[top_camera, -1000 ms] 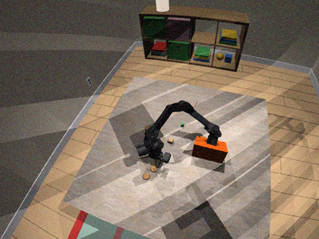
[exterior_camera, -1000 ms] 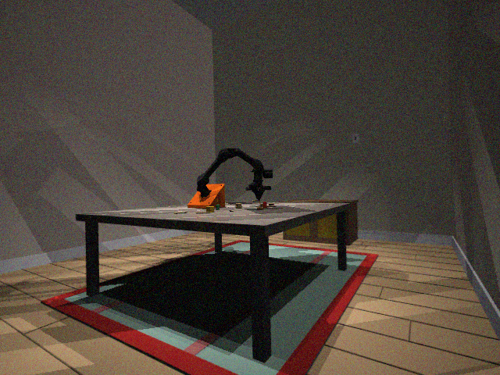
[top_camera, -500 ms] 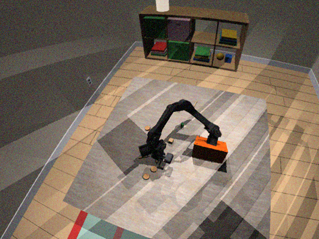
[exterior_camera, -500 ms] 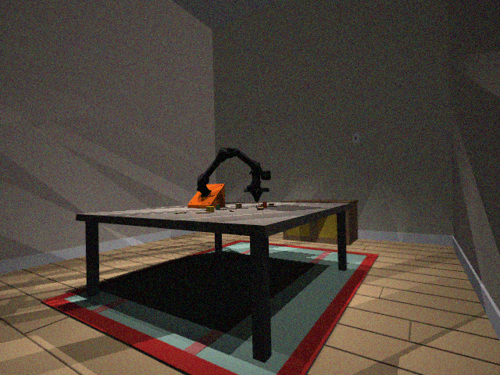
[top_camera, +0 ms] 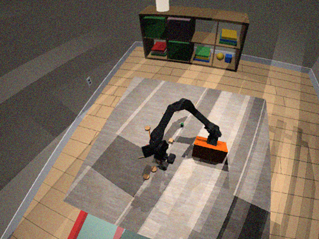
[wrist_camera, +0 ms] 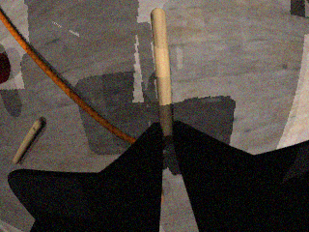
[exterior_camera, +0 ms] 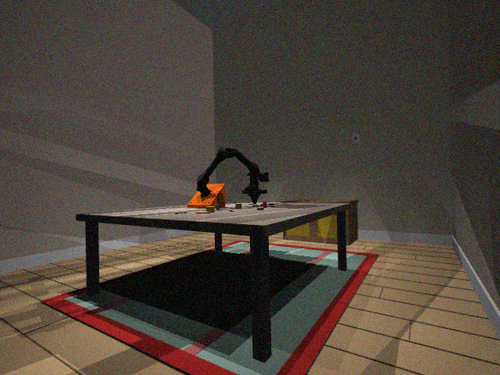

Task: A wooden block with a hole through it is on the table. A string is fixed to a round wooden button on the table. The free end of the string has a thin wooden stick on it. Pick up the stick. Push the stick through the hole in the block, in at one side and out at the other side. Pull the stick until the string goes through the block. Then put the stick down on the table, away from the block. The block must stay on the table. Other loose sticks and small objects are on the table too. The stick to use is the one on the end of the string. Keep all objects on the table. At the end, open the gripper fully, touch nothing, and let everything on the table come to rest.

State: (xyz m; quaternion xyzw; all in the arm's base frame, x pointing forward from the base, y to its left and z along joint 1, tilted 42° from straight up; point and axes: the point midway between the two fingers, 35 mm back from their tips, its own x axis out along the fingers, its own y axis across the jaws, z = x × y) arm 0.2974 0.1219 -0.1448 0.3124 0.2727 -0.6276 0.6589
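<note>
My gripper [exterior_camera: 255, 201] [wrist_camera: 166, 129] points down, low over the table, shut on a pale wooden stick [wrist_camera: 163, 63]. The stick sticks out past the fingertips in the wrist view. An orange string [wrist_camera: 72, 94] runs from beside the fingers to the upper left. In the top view an orange string [top_camera: 149, 133] leads from a round wooden button [top_camera: 147, 128] towards the arm. A small wooden block [top_camera: 170, 140] [exterior_camera: 238, 205] stands between the gripper and the orange arm base; its hole cannot be made out. The string's end at the stick is hidden by the fingers.
A short loose stick [wrist_camera: 29, 140] and a red object [wrist_camera: 4, 68] lie left in the wrist view. Two wooden discs [top_camera: 153, 169] [top_camera: 145, 176] lie near the gripper. A green object [top_camera: 181, 124] lies farther back. The orange base [top_camera: 209, 150] stands to the right.
</note>
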